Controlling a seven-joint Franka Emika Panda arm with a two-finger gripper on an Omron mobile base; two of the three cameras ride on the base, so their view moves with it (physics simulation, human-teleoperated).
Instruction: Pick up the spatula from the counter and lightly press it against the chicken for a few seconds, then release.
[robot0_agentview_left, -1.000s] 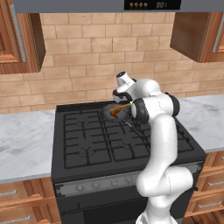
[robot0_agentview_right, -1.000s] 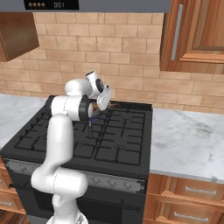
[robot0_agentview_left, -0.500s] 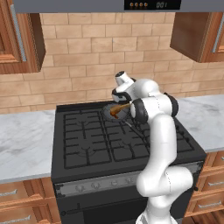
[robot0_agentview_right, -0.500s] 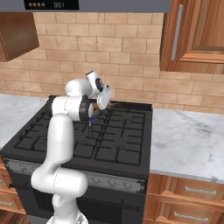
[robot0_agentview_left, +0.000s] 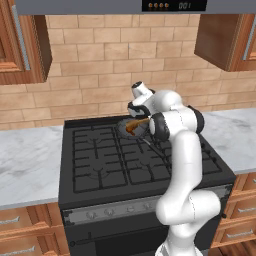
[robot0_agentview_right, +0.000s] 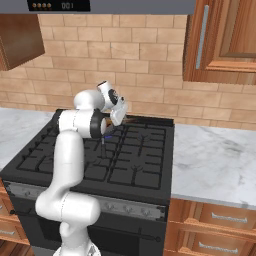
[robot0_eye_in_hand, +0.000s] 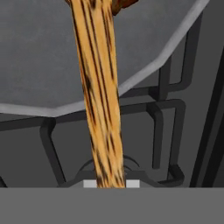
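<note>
My tool (robot0_eye_in_hand: 111, 183) is clamped shut on the spatula (robot0_eye_in_hand: 98, 96) at the bottom centre of the hand view. From there the handle runs straight up to the top edge. It's a wooden spatula, orange-tan with darker brown grain streaks, flat, and a touch broader higher up.

Its far end reaches out over the pan (robot0_eye_in_hand: 39, 65), a grey round pan with a paler rim across the upper left of that view. At the very top, just right of the handle, a dark brown bit of chicken (robot0_eye_in_hand: 124, 3) peeks in against the spatula. The frame cuts off the blade end, so I can't tell whether it is pressing on the chicken.

Under the pan, the black grate (robot0_eye_in_hand: 162, 109) crosses the lower half of the view.

In the left base view the pan sits at the back of the black stove (robot0_agentview_left: 100, 160), near the middle of the frame. The spatula is an orange-brown streak over it, and my own forearm crowds in from the right over the pan's edge. In the right base view my hand sits in front of the pan.

Marble tabletop (robot0_agentview_left: 25, 155) flanks the stove on both sides. Behind it is a brick wall (robot0_agentview_left: 100, 60), with a wooden cabinet (robot0_agentview_left: 20, 40) at the upper left and a hood (robot0_agentview_left: 172, 6) along the top edge.
</note>
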